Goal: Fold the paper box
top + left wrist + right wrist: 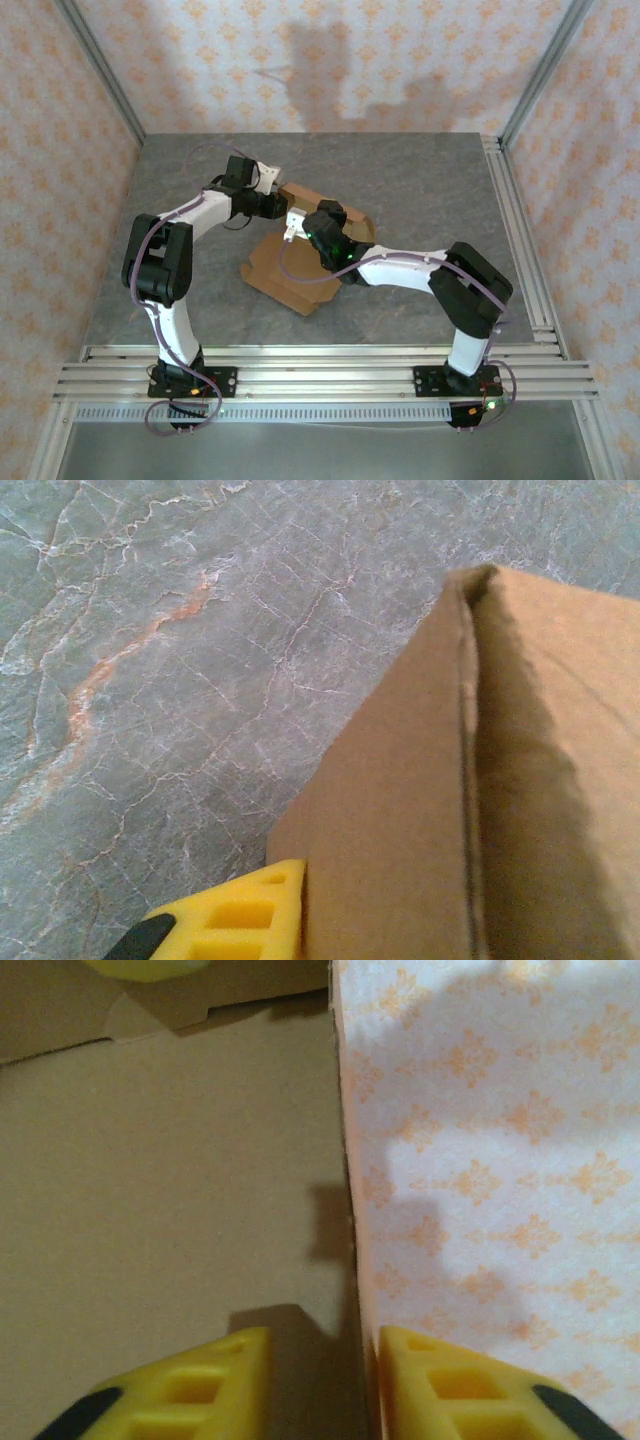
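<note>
The paper box [290, 275] is brown cardboard lying mid-table with a flap raised at its far side. My left gripper [283, 206] reaches that flap from the left. In the left wrist view its yellow finger [240, 920] presses against a standing panel of the paper box [420, 780]; the other finger is hidden behind the panel, so the left gripper [310, 910] is shut on it. My right gripper [297, 228] comes in from the right. Its fingers stand apart astride the upright edge of a panel [150, 1210], so the right gripper [320, 1380] is open.
The grey marbled table [420, 190] has free room on all sides of the box. Patterned walls [400, 60] enclose the back and sides. Aluminium rails [320, 365] run along the near edge by the arm bases.
</note>
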Motion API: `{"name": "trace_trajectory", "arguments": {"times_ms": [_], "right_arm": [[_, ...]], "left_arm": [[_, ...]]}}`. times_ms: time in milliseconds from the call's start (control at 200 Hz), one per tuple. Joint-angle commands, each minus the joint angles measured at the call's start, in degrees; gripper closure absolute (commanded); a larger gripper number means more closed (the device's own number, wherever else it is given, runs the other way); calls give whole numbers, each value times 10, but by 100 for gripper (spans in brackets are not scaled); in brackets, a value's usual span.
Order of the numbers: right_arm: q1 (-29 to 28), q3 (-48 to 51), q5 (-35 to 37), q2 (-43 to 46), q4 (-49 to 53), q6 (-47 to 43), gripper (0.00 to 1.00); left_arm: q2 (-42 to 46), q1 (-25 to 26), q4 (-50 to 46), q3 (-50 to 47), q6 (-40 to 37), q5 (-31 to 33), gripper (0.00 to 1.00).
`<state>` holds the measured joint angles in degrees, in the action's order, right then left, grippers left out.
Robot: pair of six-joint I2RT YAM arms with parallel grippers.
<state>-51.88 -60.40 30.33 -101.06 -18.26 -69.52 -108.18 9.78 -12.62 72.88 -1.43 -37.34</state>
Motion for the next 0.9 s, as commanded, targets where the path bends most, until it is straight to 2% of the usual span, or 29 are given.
{"name": "trace_trajectory", "arguments": {"times_ms": [0,165,275,390,556,751,896], "right_arm": [[-5,-13,-38,42,60,77,54],[-5,-8,-104,94,113,185,34],[-5,-5,-171,138,146,269,26],[-5,-2,-226,173,150,339,25],[10,1,-263,208,121,432,25],[95,-38,-317,210,138,617,27],[153,-88,-366,168,183,686,29]], "left_arm": [[1,6,-7,8,-3,21,86],[7,8,4,1,-3,28,86],[12,14,15,-7,-2,40,86],[18,20,30,-18,3,59,86],[49,31,84,-59,12,96,86],[99,56,173,-129,10,180,86],[117,94,190,-148,-14,239,85]]}}
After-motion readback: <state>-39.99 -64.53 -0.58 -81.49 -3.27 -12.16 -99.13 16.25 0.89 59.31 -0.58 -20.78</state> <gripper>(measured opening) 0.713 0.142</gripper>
